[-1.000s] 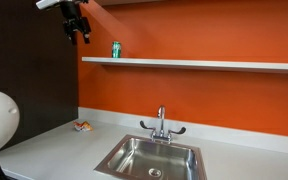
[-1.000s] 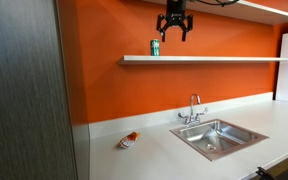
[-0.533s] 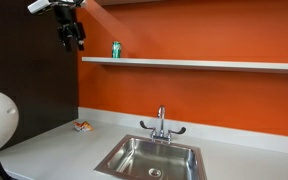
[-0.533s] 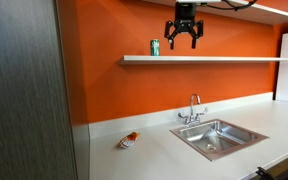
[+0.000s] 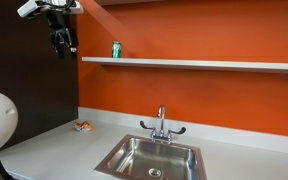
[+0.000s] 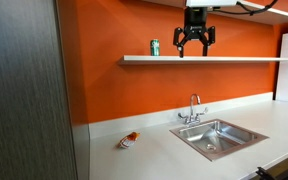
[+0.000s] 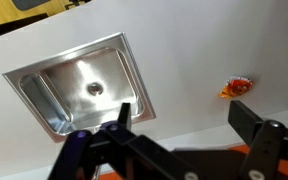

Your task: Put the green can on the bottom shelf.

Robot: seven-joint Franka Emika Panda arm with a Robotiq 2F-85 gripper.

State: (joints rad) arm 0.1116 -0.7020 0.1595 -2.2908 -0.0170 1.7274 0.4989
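The green can (image 5: 115,48) (image 6: 155,47) stands upright near one end of the bottom shelf (image 5: 204,64) (image 6: 229,59), a long white board on the orange wall. My gripper (image 5: 63,48) (image 6: 194,48) hangs in the air in front of the shelf, a little above it and clearly apart from the can. It is open with nothing between its fingers. The wrist view looks straight down past the open gripper (image 7: 184,122) at the counter; the can and shelf do not show there.
Below are a white counter (image 5: 44,150) (image 7: 184,60), a steel sink (image 5: 152,157) (image 6: 216,137) (image 7: 79,88) with a faucet (image 5: 161,122) (image 6: 194,108), and a small orange-red object (image 5: 82,126) (image 6: 130,140) (image 7: 236,88). A dark panel (image 6: 24,90) stands beside the wall. A higher shelf (image 6: 264,8) runs above.
The open gripper has drifted further away from the can and slightly lower. The can has stayed in place on the shelf.
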